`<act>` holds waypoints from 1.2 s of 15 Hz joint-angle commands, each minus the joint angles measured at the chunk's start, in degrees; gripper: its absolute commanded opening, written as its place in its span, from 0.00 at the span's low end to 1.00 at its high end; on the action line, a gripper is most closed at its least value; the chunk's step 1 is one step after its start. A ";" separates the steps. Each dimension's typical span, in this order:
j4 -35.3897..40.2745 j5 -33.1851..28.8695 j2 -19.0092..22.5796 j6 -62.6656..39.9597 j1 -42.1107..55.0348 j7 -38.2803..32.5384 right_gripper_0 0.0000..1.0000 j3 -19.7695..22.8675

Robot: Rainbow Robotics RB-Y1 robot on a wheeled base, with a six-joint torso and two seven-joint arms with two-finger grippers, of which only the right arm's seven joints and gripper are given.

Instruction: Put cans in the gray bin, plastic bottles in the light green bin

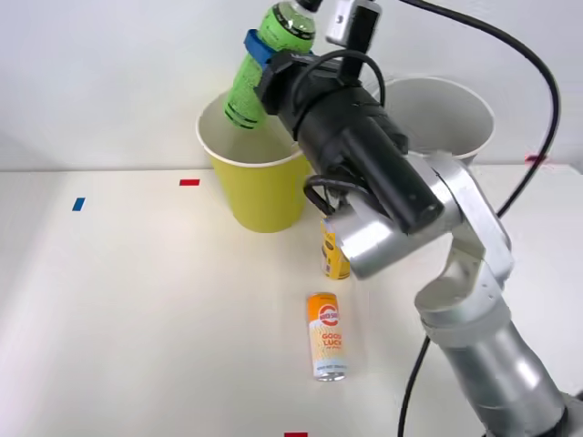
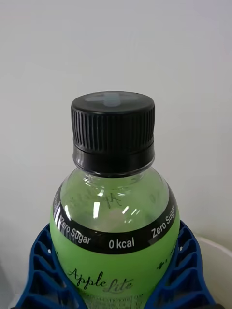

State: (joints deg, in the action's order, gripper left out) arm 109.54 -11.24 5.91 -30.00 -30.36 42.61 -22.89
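My right gripper (image 1: pixel 264 56) is shut on the bright green plastic bottle (image 1: pixel 266 66), which hangs tilted above the rim of the light green bin (image 1: pixel 258 187), its base over the bin's mouth. In the wrist view the green bottle (image 2: pixel 113 231) with its black cap sits between the blue ribbed fingers (image 2: pixel 41 275). The gray bin (image 1: pixel 446 114) stands to the right behind my arm, mostly hidden. A yellow bottle (image 1: pixel 335 257) stands on the table in front of the light green bin, partly covered by my wrist. The orange-and-white can (image 1: pixel 326 335) lies on its side nearer the front.
The white table (image 1: pixel 137 309) carries small tape marks: a blue one (image 1: pixel 78 204) at left, a red one (image 1: pixel 189 182) near the bins, another red one (image 1: pixel 295 435) at the front edge. A black cable (image 1: pixel 519 64) arcs over the gray bin.
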 commanded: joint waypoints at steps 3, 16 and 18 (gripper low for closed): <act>-20.77 -10.20 -3.01 8.99 -11.66 0.37 0.00 0.30; -25.52 -12.57 -0.82 10.92 -14.29 -0.33 1.00 -0.93; -25.52 -12.57 -0.20 12.86 -13.76 -0.42 1.00 -0.93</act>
State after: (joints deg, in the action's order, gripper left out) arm 84.03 -23.81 5.33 -18.17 -44.42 42.27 -23.80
